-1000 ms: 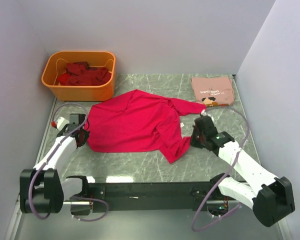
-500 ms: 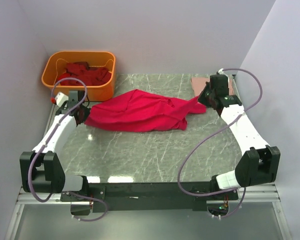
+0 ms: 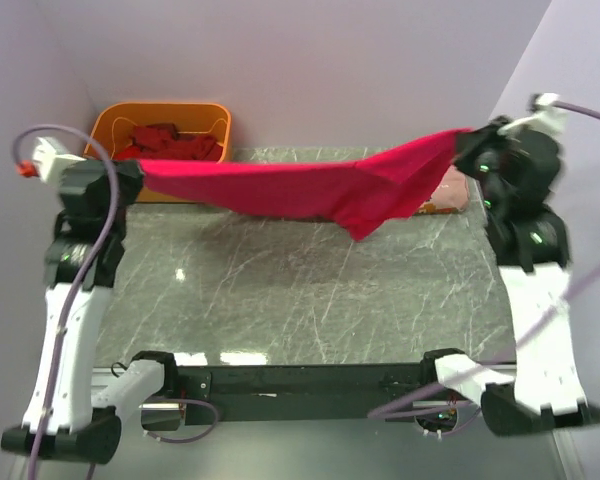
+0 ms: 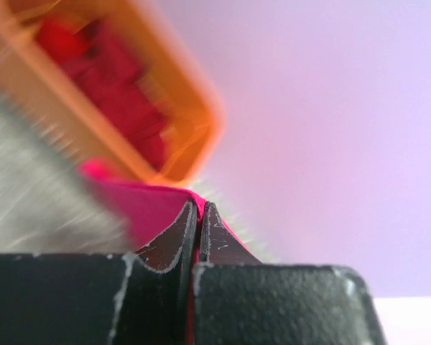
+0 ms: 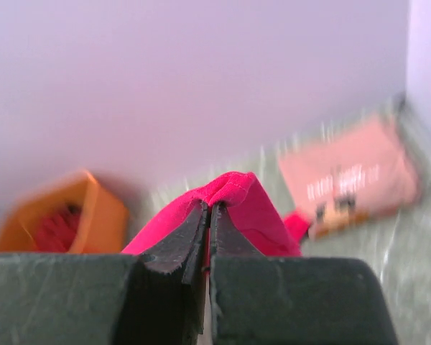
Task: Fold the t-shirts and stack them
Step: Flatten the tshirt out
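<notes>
By the orange tub [image 3: 108, 122] in the far-left corner, the left hand [image 3: 132, 170] is clamped tight on the crimson-pink t-shirt [image 3: 310, 188]. It hangs stretched above the worktop's [image 3: 300, 300] far edge to the right hand [image 3: 468, 142], pinched closed on it above the salmon-pink t-shirt [image 5: 352, 180].

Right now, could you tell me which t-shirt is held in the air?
The bright crimson-pink t-shirt, stretched between the left gripper and right gripper. The salmon-pink t-shirt lies on the table; dark red t-shirts sit in the orange tub.

marble table [image 3: 310, 290]: orange tub [image 3: 160, 105] (far left), folded salmon tee [image 5: 352, 180]
</notes>
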